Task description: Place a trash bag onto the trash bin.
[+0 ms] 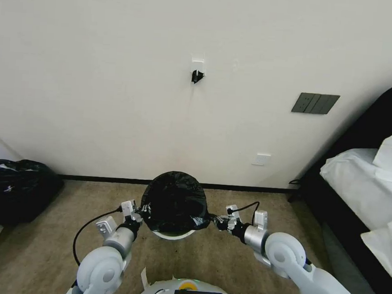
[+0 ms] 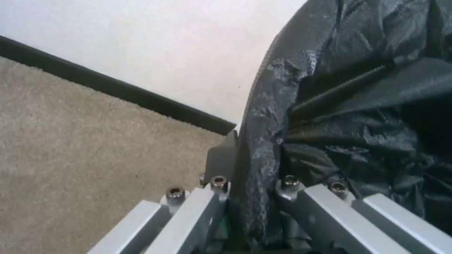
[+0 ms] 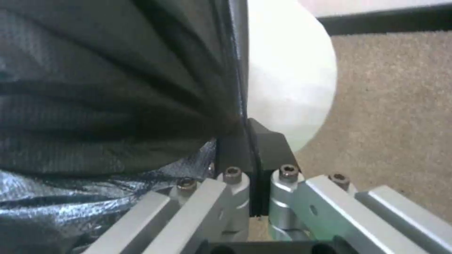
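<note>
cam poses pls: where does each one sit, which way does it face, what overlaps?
Head: high on the robot, looking forward and down at the trash bin, both arms and its base showing.
Left wrist: behind the left gripper, shut on the trash bag.
Right wrist: behind the right gripper, pinching bag film beside the bin's wall.
Shared: the bag.

Both arms reach forward, lower centre of the head view. Left tool (image 1: 143, 212) at centre-left, fingers pinched on the trash bag (image 1: 175, 202). Right tool (image 1: 215, 221) at centre-right, fingers likewise clamped on it, wrists roughly level.
</note>
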Motion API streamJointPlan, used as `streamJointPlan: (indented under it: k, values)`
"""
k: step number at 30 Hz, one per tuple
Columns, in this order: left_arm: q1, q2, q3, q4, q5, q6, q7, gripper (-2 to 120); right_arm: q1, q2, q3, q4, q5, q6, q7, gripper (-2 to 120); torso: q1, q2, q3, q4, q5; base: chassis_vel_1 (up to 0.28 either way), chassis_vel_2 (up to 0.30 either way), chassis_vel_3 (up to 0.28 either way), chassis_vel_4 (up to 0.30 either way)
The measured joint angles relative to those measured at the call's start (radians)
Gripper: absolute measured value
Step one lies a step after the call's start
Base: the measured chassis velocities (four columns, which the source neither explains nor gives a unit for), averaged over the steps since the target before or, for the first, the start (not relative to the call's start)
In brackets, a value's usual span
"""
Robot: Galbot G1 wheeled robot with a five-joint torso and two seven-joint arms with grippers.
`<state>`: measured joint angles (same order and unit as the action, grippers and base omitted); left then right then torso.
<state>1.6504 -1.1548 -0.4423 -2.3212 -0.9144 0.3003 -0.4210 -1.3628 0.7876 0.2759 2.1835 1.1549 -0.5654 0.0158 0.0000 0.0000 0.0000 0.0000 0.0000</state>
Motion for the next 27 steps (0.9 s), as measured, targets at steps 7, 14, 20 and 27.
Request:
streamJointPlan:
  k: [7, 14, 20, 27]
  values:
    - [-0.008, -0.004, 0.0, 0.014, 0.0, 0.014, -0.009, 2, -0.025, 0.0, 0.036, 0.051, -0.001, 0.028, 0.002, 25, 0.0, 0.0, 0.0, 0.0001, 0.0, 0.0, 0.0, 0.0, 0.0]
    - [-0.039, -0.004, -0.007, 0.047, -0.022, 0.034, -0.044, 2, -0.124, -0.006, 0.171, 0.15, -0.048, 0.041, 0.002, 53, 0.0, 0.0, 0.0, 0.0, 0.0, 0.0, 0.0, 0.0, 0.0]
    - [-0.053, 0.005, 0.001, 0.056, -0.024, 0.067, -0.056, 2, -0.186, -0.025, 0.237, 0.266, -0.08, 0.028, -0.022, 74, 0.0, 0.0, 0.0, -0.0001, 0.0, 0.0, 0.0, 0.0, 0.0]
    - [-0.052, 0.021, 0.035, 0.049, 0.046, 0.103, -0.051, 2, -0.133, -0.076, 0.149, 0.324, -0.122, -0.038, -0.068, 97, 0.0, 0.0, 0.0, 0.0001, 0.0, 0.0, 0.0, 0.0, 0.0]
